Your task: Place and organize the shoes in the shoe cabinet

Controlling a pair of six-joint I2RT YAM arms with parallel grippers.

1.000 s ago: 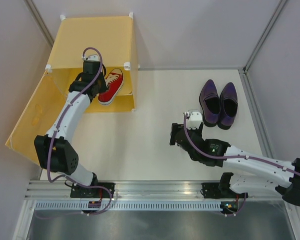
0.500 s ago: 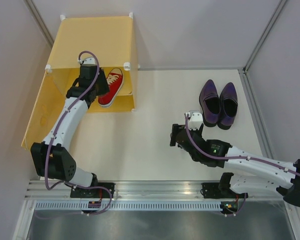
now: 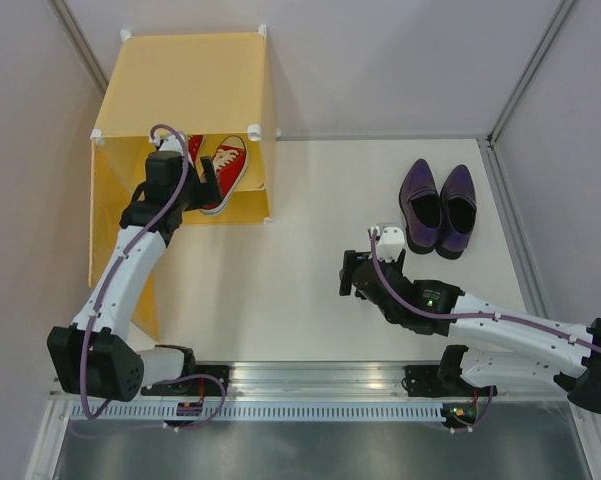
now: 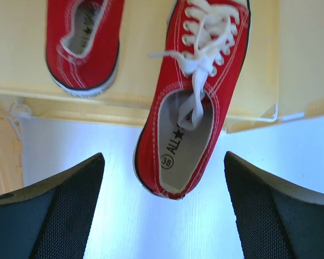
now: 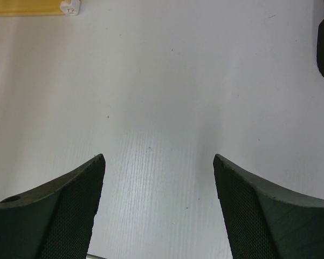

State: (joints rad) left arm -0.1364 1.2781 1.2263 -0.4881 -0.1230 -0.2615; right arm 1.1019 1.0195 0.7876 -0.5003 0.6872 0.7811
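Two red sneakers lie in the yellow shoe cabinet [image 3: 185, 80]. One [image 4: 78, 43] sits fully inside on the left. The other [image 4: 191, 108] [image 3: 227, 170] points inward with its heel over the front edge. My left gripper [image 4: 163, 162] [image 3: 198, 190] stands open just in front of that heel and touches nothing. The dark purple shoes [image 3: 438, 208] stand side by side on the white table at the right. My right gripper [image 5: 158, 157] [image 3: 360, 268] hangs open over bare table left of them, with nothing in it.
The cabinet's door [image 3: 115, 250] hangs open on the left, beside my left arm. A white cabinet corner connector [image 5: 70, 6] shows at the top left of the right wrist view. Grey walls close the table at the back and both sides.
My left gripper has opened wide and drawn back out of the cabinet. A second red sneaker now shows inside. The open door has swung inward. The right arm has barely moved.
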